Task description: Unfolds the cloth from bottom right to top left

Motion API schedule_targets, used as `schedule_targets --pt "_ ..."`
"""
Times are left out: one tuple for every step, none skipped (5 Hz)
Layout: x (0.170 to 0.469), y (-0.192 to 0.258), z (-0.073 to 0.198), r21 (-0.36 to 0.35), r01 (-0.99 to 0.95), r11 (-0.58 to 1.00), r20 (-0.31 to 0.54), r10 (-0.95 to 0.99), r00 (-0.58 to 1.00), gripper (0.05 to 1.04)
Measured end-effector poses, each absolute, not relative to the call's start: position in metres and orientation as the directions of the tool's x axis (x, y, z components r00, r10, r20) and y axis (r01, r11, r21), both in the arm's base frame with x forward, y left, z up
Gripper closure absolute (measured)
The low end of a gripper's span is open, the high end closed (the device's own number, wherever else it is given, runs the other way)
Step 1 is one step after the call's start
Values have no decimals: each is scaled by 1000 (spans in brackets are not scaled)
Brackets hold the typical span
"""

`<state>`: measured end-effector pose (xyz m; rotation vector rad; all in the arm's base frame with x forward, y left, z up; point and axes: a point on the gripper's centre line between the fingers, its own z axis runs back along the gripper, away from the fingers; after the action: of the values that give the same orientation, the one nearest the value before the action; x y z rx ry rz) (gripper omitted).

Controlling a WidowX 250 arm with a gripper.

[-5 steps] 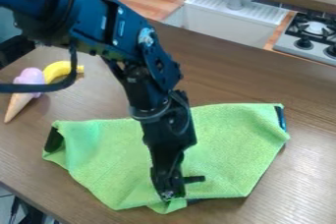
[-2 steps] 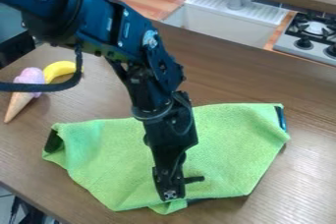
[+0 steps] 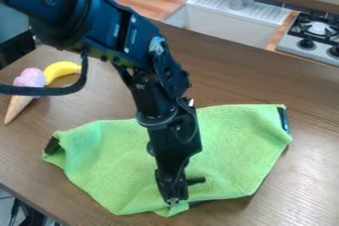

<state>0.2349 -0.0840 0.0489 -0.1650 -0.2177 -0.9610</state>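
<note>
1. Hanging down with the pincer [image 3: 173,199] right at the bottom edge of the green cloth [image 3: 232,145], roughly mid-width
2. Honestly can't tell whether clenched, released or grasping any fabric
3. Got the cloth spread pretty wide but crooked on the counter [image 3: 265,81], with dark bits at the left and upper right corners
4. Also seeing a toy banana [image 3: 61,69] beside a toy ice cream cone [image 3: 17,107], over at left
</note>
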Motion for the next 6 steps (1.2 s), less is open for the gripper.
schedule_targets --pt "234 -84 48 -50 825 562 253 -792 555 311" --pt "233 -84 48 -54 825 562 251 -792 556 182" --pt "233 -84 47 -58 823 566 249 -790 561 472" --pt "233 -85 48 -61 821 567 252 -787 563 756" --pt "234 -86 49 -62 822 566 256 -787 562 958" --pt "234 -86 49 -64 822 566 259 -786 562 1032"
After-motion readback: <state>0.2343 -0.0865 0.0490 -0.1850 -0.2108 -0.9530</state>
